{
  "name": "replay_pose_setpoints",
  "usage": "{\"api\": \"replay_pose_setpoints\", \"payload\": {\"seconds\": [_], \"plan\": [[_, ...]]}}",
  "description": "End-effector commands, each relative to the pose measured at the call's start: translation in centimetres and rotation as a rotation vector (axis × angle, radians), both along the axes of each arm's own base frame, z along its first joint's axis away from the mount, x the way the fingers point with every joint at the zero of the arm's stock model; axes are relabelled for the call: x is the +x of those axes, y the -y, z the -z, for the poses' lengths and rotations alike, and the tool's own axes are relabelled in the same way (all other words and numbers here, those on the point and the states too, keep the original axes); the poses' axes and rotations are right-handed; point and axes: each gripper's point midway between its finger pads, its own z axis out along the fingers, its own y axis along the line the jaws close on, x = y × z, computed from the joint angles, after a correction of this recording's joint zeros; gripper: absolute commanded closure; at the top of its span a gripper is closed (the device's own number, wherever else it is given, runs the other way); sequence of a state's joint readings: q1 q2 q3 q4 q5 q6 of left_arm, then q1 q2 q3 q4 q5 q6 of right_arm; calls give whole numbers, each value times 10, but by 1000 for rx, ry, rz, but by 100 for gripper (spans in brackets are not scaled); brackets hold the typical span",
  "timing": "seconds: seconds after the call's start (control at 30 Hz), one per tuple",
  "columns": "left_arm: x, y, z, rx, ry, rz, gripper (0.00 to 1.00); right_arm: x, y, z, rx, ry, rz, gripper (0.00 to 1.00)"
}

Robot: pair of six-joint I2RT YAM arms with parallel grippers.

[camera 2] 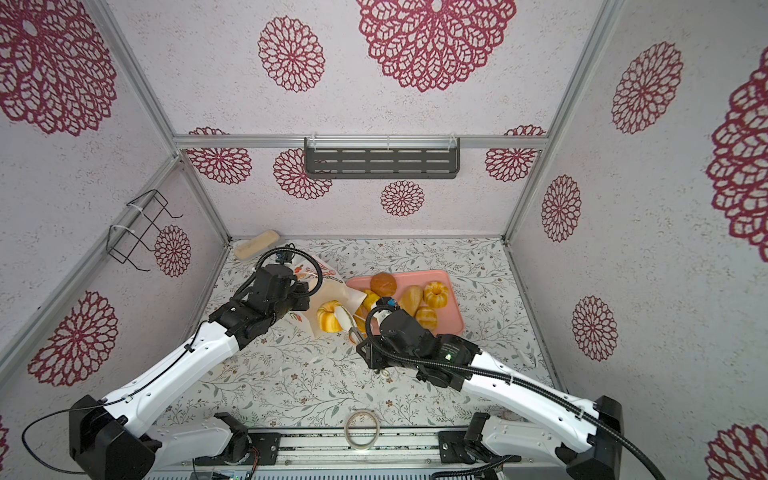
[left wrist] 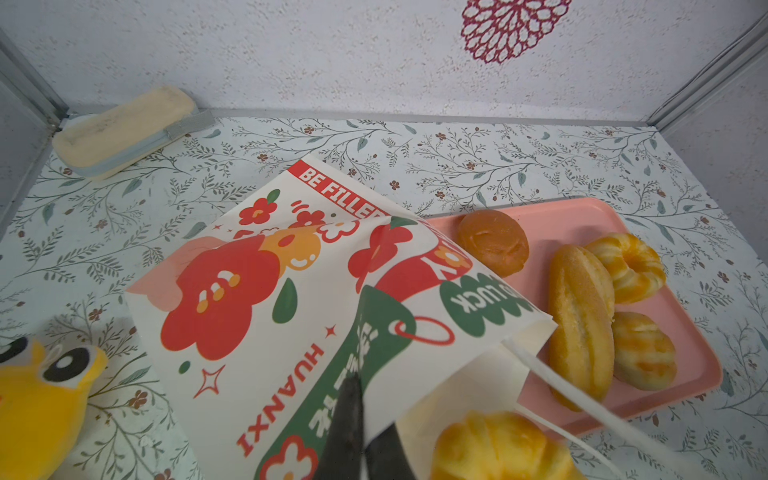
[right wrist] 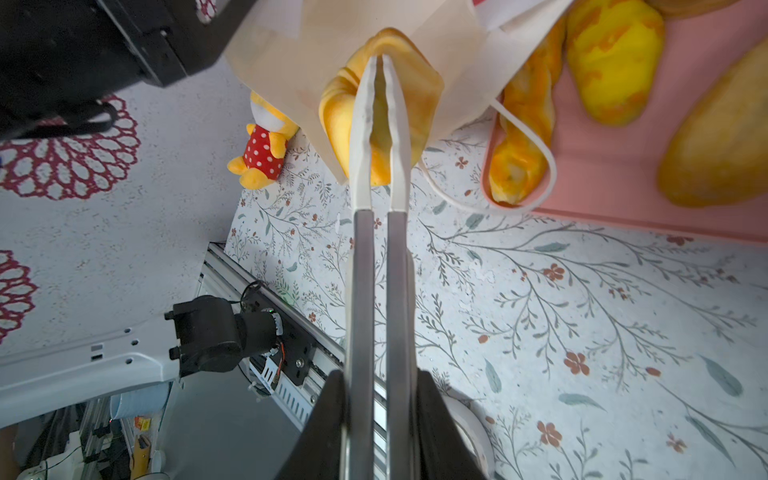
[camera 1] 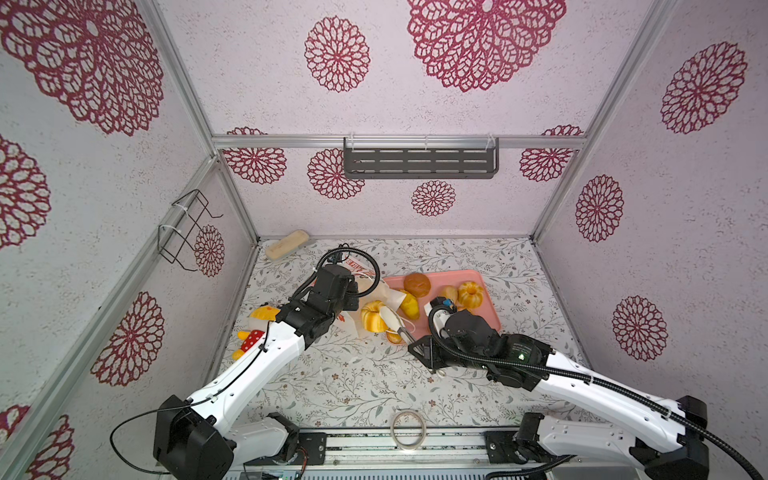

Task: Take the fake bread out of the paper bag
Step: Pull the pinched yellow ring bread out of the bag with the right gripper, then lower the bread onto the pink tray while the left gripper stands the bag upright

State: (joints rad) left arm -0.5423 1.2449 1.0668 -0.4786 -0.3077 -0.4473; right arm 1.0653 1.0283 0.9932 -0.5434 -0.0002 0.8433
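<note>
The paper bag (left wrist: 257,299) is held up off the table, tilted, mouth toward the pink tray (camera 1: 440,278). My left gripper (left wrist: 368,407) is shut on the bag's upper edge near the mouth. My right gripper (right wrist: 380,386) is shut on steel tongs (right wrist: 360,270). The tongs' white tips pinch a golden ring bun (right wrist: 419,83) in the bag's mouth; both top views show this bun (camera 1: 371,316) (camera 2: 327,316). On the tray lie more fake bread: a brown round bun (camera 1: 417,284), a long loaf (left wrist: 579,324) and another ring bun (camera 1: 470,294). A braided roll (right wrist: 519,158) rests at the tray's edge.
A yellow plush toy (camera 1: 257,328) lies left of the bag beside my left arm. A beige oblong block (camera 1: 286,244) sits in the back left corner. A tape roll (camera 1: 409,428) lies at the table's front edge. Walls close in three sides.
</note>
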Motion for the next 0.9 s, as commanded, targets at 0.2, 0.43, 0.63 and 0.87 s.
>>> {"api": "replay_pose_setpoints", "payload": {"seconds": [0.2, 0.43, 0.63, 0.87], "plan": [[-5, -24, 15, -5, -94, -102, 100, 2, 65, -43, 28, 106, 186, 100], [-8, -30, -2, -56, -109, -127, 100, 5, 117, -50, -61, 170, 323, 100], [-11, -35, -20, -121, -83, -144, 100, 5, 119, -20, -174, 133, 313, 100], [-20, -51, -37, -183, -47, -214, 100, 7, 85, 22, -162, 66, 241, 100]]}}
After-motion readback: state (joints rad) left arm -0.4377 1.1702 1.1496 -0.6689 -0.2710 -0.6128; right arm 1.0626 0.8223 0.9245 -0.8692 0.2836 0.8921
